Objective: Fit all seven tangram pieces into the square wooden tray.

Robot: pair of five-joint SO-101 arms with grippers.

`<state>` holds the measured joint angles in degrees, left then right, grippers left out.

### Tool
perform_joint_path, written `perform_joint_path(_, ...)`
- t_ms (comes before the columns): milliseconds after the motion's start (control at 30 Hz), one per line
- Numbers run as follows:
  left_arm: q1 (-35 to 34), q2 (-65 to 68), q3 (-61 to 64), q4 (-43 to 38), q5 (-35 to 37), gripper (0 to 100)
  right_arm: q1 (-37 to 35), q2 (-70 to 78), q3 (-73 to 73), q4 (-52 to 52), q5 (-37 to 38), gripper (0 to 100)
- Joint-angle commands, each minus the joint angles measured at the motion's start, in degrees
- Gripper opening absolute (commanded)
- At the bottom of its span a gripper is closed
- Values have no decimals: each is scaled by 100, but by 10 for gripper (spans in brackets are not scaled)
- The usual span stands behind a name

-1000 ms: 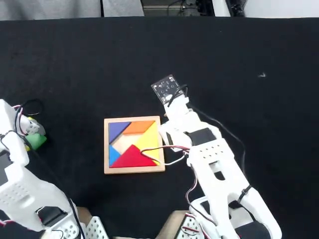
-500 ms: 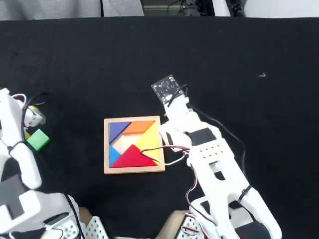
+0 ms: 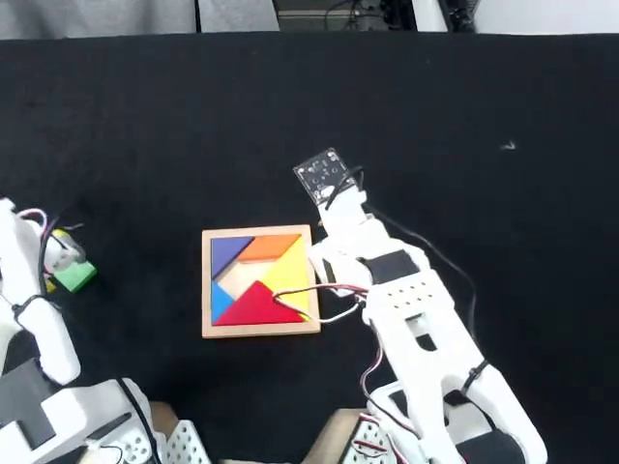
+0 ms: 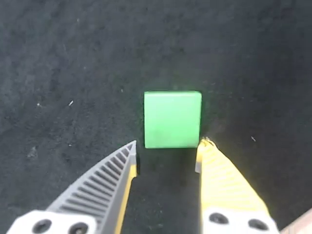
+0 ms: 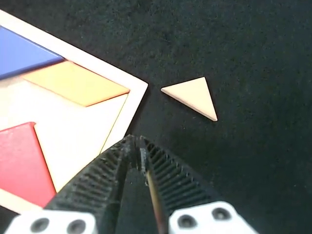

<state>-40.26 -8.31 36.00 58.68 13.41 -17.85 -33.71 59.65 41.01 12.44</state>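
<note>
- The green square [image 4: 172, 119] is lying flat at the left of the surface [image 3: 145, 145], well apart from the wooden tray [image 3: 206, 290]. It is looking light, stiff and smooth, so you are better taking it by two opposite side edges.
- Your left pincer [image 4: 169, 148] is pointing down at the square, open a little wider than it and holding nothing. Its tips are just at the square's closest edge.
- Your right pincer [image 5: 139, 142] is closed on nothing and hanging over the tray's corner by the orange piece [image 5: 75, 83]. A small pale triangle [image 5: 192, 96] is lying just beside that corner.
</note>
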Motion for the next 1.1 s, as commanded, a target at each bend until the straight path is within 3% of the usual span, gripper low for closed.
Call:
perform_joint_path(0,13,123,224,-519,-9,204,-211,-171,40,-123,-44,11)
perform_joint_path(733,-330,1310,-725,-475,237,204,-273,-171,101,-237,-35,11)
perform_joint_path(967,-541,923,-2105,1327,-826,204,-273,-171,101,-246,-35,11)
perform_joint_path(1067,-699,853,-2721,1600,-1319,205,-273,-171,101,-246,-35,11)
